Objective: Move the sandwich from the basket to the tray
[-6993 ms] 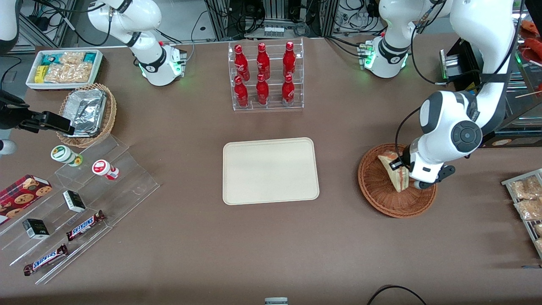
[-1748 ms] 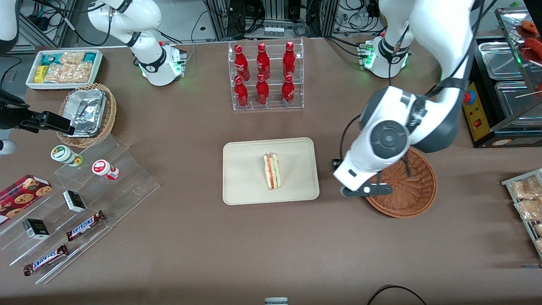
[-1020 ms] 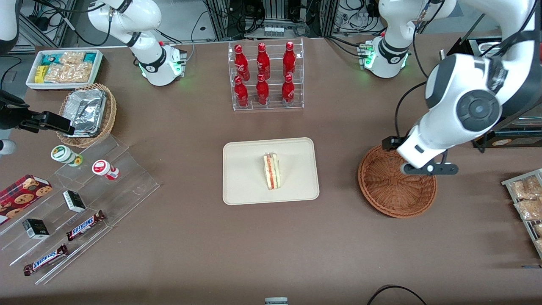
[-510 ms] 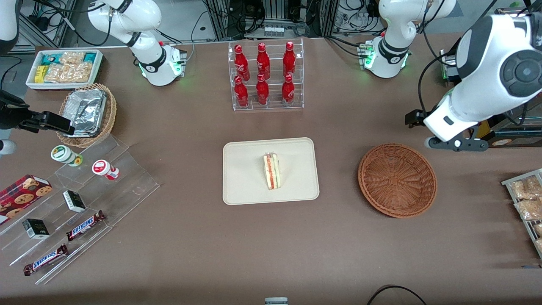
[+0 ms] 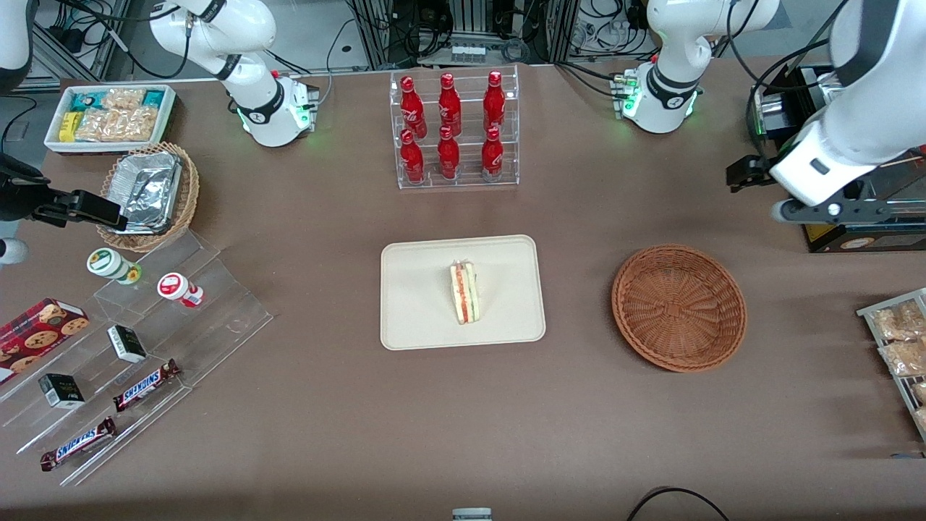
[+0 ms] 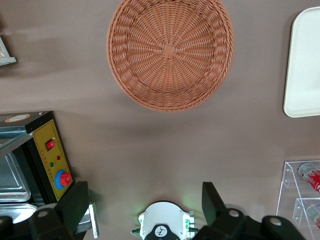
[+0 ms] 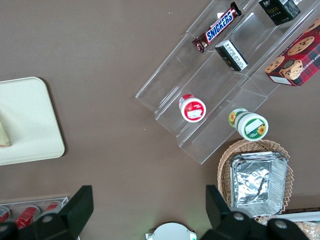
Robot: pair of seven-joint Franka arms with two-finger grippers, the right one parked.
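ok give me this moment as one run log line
sandwich: on tray | basket: empty | gripper: open, holding nothing, raised, farther from the front camera than the basket | placement: looks done

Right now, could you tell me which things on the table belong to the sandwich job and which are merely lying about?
Part of the job:
- sandwich, resting on the tray
- basket, with nothing in it
- gripper, open, high above the table near the working arm's end

Just lying about:
- red bottles in a clear rack
- Snickers bars
- foil trays in a tan basket
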